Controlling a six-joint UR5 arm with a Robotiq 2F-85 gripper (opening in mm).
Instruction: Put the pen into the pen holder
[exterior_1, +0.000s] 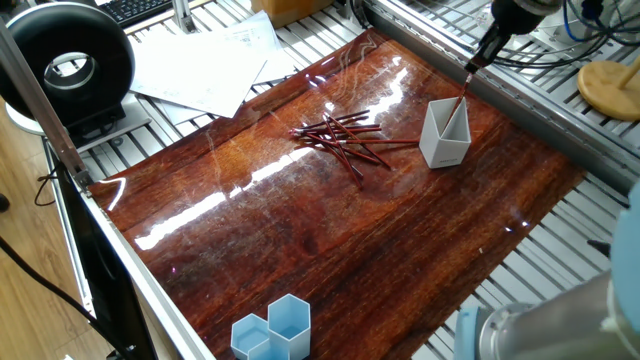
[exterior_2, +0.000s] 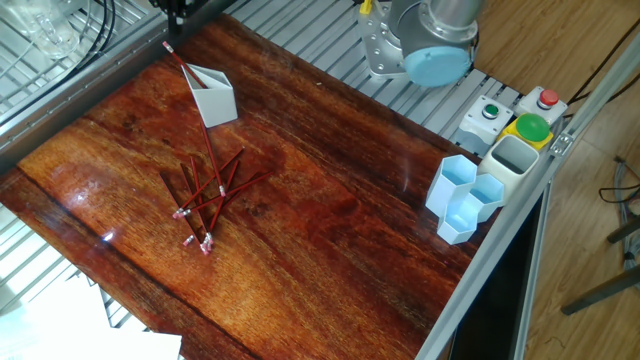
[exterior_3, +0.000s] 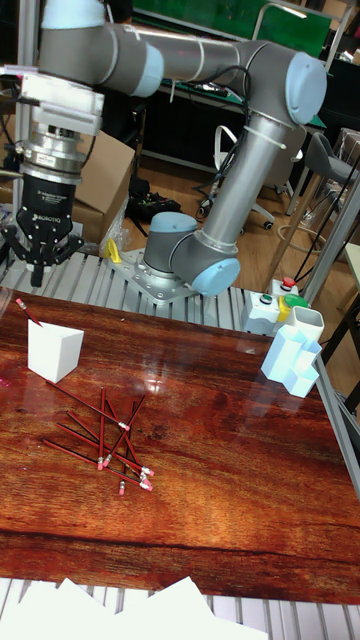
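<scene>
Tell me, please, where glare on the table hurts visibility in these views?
One fixed view: white glare streaks cross the glossy reddish wooden tabletop left of the red pens. The other fixed view: only a faint sheen. Tall fixed view: soft reflections near the light blue hexagonal cups.

A cluster of light blue hexagonal cups (exterior_2: 463, 200) stands at the right edge of the wooden table (exterior_2: 330, 240), and shows again at the near edge (exterior_1: 272, 330) in the other fixed camera. Just beside it sits a white box (exterior_2: 508, 160), then a button panel with a green button (exterior_2: 532, 128) and a red one (exterior_2: 547, 98). Off the table's far-left side lie loose paper sheets (exterior_1: 205, 65), a black round device (exterior_1: 70, 65) and a keyboard (exterior_1: 140, 8).
</scene>
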